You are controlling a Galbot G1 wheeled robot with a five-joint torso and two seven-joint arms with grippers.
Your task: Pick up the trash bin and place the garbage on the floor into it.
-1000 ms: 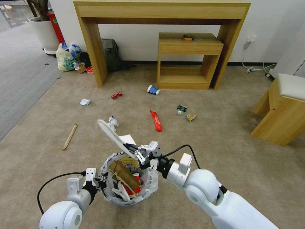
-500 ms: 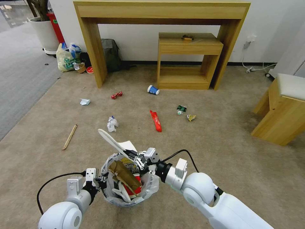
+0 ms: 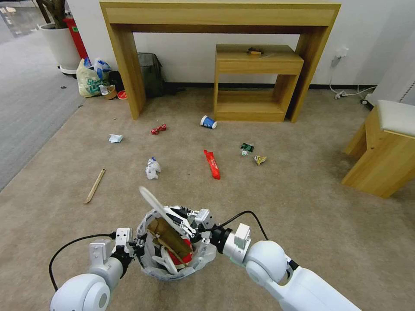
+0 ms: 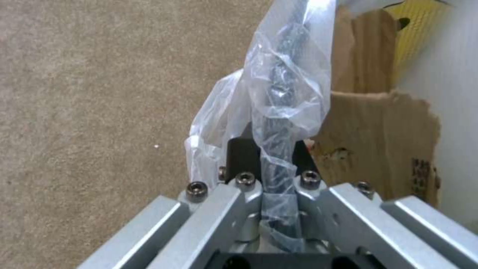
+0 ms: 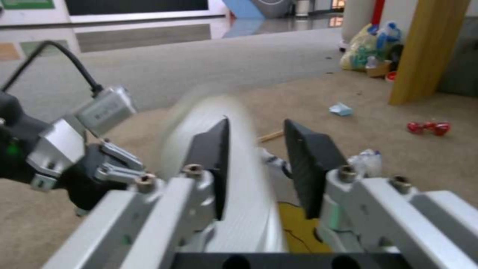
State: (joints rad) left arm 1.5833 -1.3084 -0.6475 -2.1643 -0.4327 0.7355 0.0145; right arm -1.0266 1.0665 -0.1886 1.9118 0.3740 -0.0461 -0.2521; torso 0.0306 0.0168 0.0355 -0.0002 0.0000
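One second has brought your right arm down and in toward the trash bin (image 3: pixel 166 273). The right pincer (image 3: pixel 183 222) now sits over the bin's mouth, where a moment ago it rode higher and farther out. The white slipper (image 3: pixel 152 202) has tipped with it, its lower end now inside the liner and its upper end still leaning out over the far rim. In the right wrist view the pincer stands parted, with the slipper against one pad and a gap at the other, so I judge the drop is under way but not finished. Your left pincer (image 3: pixel 132 247) is clamped on the bag-wrapped rim at the bin's left side, holding the bin close in front of you. The bin already holds a cardboard piece (image 3: pixel 170 239), a red cup (image 3: pixel 179 258) and another slipper (image 3: pixel 163 260), so little room is left and the long slipper may prop on the cardboard. Ahead on the floor (image 3: pixel 302 207), the tall wooden bench (image 3: pixel 220 15) and the low bench (image 3: pixel 258 60) under it close off the far side. Most of what remains lies in the open: the wooden stick (image 3: pixel 94 185), the long red wrapper (image 3: pixel 212 164), the crumpled plastic (image 3: pixel 152 168), the blue cup (image 3: pixel 208 122) near the low bench, the green crushed bottle (image 3: pixel 247 148), the crumpled paper (image 3: pixel 115 138) and the small red wrappers (image 3: pixel 158 128).
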